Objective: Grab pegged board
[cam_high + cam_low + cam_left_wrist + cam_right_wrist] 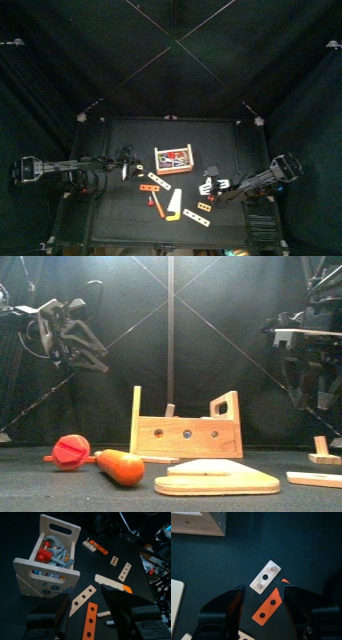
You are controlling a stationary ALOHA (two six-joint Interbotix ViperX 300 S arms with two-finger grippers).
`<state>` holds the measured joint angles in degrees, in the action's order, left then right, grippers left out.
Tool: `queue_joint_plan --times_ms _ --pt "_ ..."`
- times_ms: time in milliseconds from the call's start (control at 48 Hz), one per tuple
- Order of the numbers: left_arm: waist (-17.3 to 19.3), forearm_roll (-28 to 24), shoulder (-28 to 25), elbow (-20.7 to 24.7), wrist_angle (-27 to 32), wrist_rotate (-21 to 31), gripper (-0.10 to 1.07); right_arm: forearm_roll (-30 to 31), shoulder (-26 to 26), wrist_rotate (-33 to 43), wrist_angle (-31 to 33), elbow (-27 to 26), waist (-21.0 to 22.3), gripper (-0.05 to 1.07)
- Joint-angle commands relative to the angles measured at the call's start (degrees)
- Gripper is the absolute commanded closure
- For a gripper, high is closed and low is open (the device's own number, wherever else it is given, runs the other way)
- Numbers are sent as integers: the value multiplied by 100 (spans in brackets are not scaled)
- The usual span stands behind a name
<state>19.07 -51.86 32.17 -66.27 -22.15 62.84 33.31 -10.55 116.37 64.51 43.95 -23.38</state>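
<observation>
The pegged board [173,157] stands mid-table; it is a pale-wood box with a pale rim from above. In the front view the pegged board [186,431] shows two raised end walls and a holed front. The left wrist view looks into the board [40,574], which holds red, blue and grey pegs. My left gripper [93,614] is open and empty, hanging left of the board and above flat strips. My right gripper [265,607] is also open and empty. It hovers right of the board over a pale strip [265,577] and an orange strip [268,605].
An orange-handled tool [118,467] and a red knob [70,450] lie front left of the board. A flat pale piece [218,477] lies at the front edge. Several yellow and orange holed strips [198,215] and a saw-shaped piece [173,205] lie in front of the board.
</observation>
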Motion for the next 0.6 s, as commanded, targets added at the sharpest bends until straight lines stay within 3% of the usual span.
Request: queue_joint_plan --times_ms 0,292,583 --pt "-26 413 141 -97 -35 -343 13 123 9 439 0 -26 -193 15" --pt "-97 1143 185 -492 -26 -1187 13 229 70 896 0 -9 -299 15" --pt "-62 1397 193 -738 167 -1327 13 255 70 905 18 44 -264 15"
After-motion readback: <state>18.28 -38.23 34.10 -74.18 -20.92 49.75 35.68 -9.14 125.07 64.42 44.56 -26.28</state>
